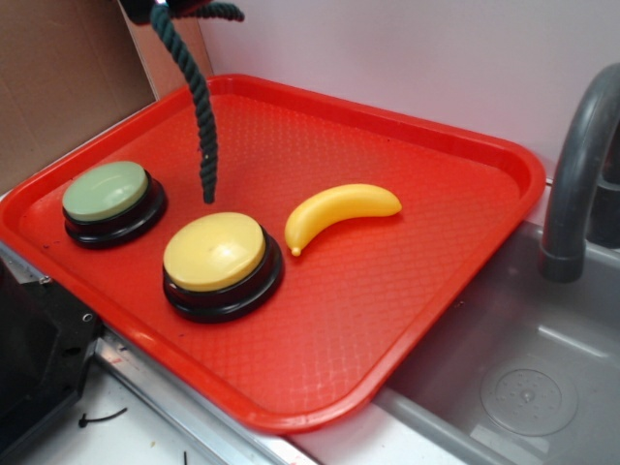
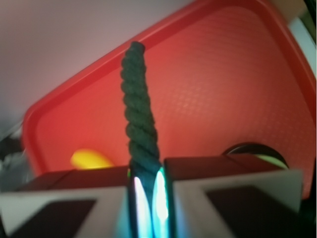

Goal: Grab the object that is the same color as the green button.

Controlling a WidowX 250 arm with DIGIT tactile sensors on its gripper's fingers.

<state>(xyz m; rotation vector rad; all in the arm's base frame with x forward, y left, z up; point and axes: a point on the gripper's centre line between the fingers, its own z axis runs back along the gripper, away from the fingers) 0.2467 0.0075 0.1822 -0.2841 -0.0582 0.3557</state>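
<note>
The dark green twisted rope piece point(image 1: 200, 107) hangs down from my gripper point(image 1: 167, 10) at the top left edge of the exterior view, its lower end clear above the red tray point(image 1: 426, 242). In the wrist view the rope point(image 2: 140, 114) runs up out of my gripper point(image 2: 146, 171), whose jaws are shut on it. The pale sage-green button point(image 1: 107, 191) on its black base sits at the tray's left, below and left of the rope's end. Only an edge of it point(image 2: 270, 158) shows in the wrist view.
A yellow-topped button point(image 1: 215, 252) stands at the tray's front and a yellow banana point(image 1: 339, 208) lies beside it; the banana also shows in the wrist view point(image 2: 89, 159). A grey sink point(image 1: 523, 378) with a tap point(image 1: 581, 165) is at right. Brown cardboard point(image 1: 58, 77) stands behind left.
</note>
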